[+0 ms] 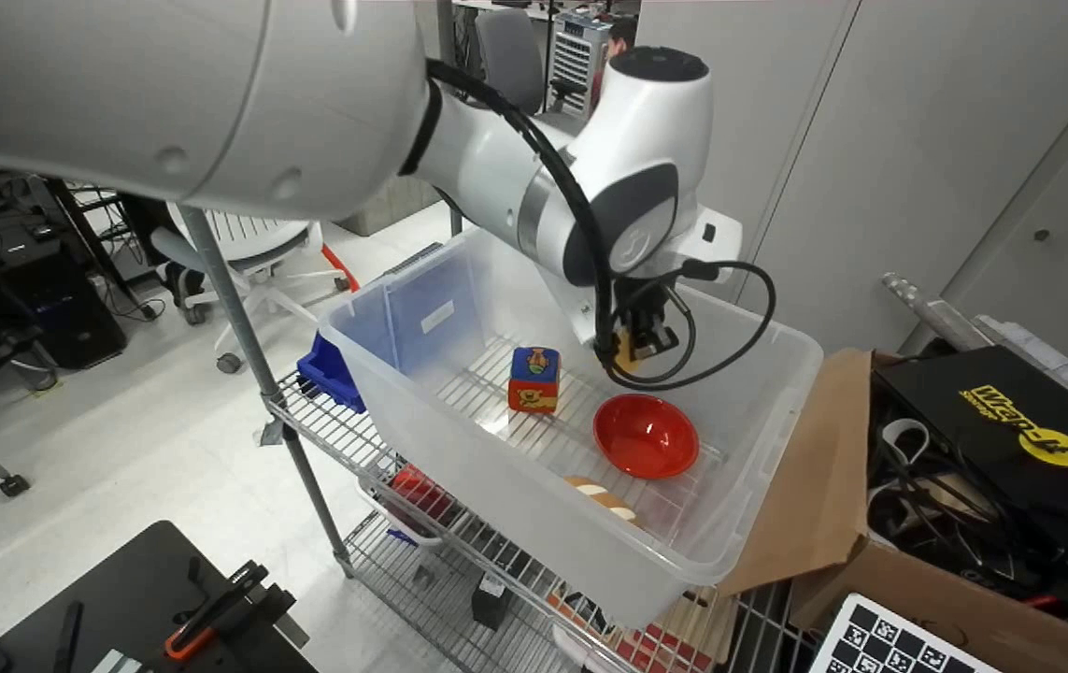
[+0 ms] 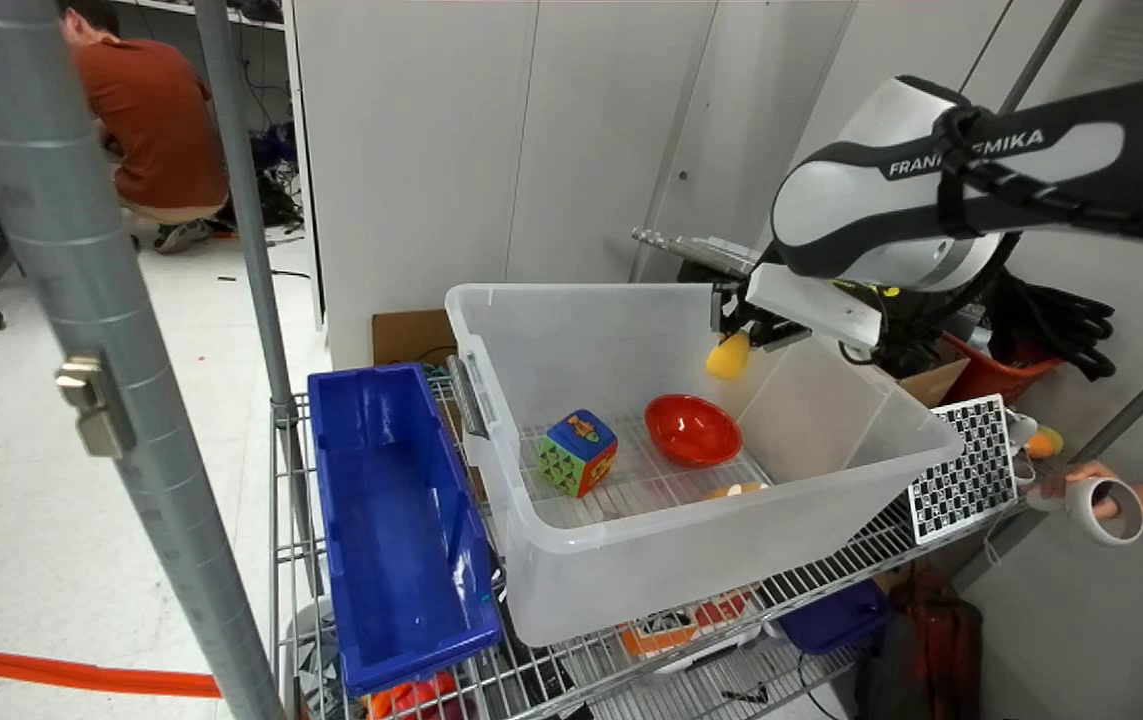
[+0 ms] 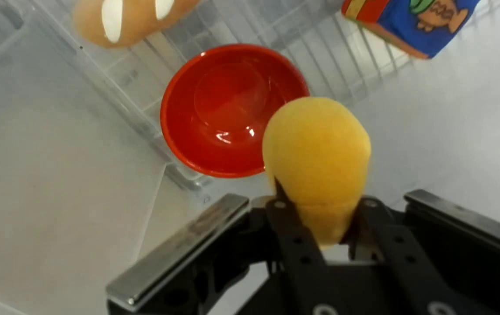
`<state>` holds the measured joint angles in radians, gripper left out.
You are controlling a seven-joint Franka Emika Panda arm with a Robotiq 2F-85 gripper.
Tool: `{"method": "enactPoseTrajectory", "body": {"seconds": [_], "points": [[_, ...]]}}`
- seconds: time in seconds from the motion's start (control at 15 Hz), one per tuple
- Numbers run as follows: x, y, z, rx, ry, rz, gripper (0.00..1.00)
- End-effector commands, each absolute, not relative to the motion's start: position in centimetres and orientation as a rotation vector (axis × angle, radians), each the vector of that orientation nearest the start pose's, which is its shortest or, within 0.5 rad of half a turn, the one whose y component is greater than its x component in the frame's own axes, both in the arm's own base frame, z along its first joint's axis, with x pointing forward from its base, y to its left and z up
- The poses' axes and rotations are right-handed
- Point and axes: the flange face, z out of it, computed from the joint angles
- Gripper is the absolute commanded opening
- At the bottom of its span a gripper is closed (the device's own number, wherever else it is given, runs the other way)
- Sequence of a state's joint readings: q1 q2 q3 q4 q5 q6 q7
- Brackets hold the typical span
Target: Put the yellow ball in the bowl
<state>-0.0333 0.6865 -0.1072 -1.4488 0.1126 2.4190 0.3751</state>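
Note:
The yellow ball (image 3: 317, 148) is held between the fingers of my gripper (image 3: 319, 203), which is shut on its narrower end. In an exterior view the ball (image 2: 728, 356) hangs below the gripper (image 2: 743, 325), above the tub's floor. In an exterior view the ball (image 1: 625, 351) is partly hidden by cables. The red bowl (image 3: 232, 109) stands upright on the tub floor, its inside bare. It also shows in both exterior views (image 1: 646, 436) (image 2: 693, 430). In the wrist view the ball overlaps the bowl's lower right rim; in the exterior views it is above and apart from the bowl.
A large translucent tub (image 1: 496, 449) surrounds the bowl, with high walls. A colourful cube (image 1: 534, 379) and a brown bread-like toy with white stripes (image 3: 134, 17) lie in it. A blue bin (image 2: 396, 530) stands beside the tub. An open cardboard box (image 1: 833, 505) is close by.

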Motion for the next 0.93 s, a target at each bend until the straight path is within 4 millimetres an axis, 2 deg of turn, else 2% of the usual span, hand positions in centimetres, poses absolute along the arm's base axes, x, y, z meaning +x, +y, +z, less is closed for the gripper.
{"method": "enactPoseTrajectory", "body": {"seconds": [0.0,0.13,0.4,0.67,0.73,0.8,0.87], "points": [[76.6,-10.6,26.9,-2.907,0.896,-0.606,0.05],[77.2,-11.1,23.4,-2.939,0.883,-0.663,0.05],[77.8,-10.5,17.3,-3.019,0.873,-0.676,0.05],[78.1,-9.2,13.9,-3.097,0.875,-0.658,0.05],[78.2,-9.0,13.6,-3.107,0.875,-0.66,0.45],[78.2,-8.6,13.4,-3.111,0.88,-0.655,0.46],[78.2,-8.2,13.3,-3.118,0.885,-0.644,0.53]]}}
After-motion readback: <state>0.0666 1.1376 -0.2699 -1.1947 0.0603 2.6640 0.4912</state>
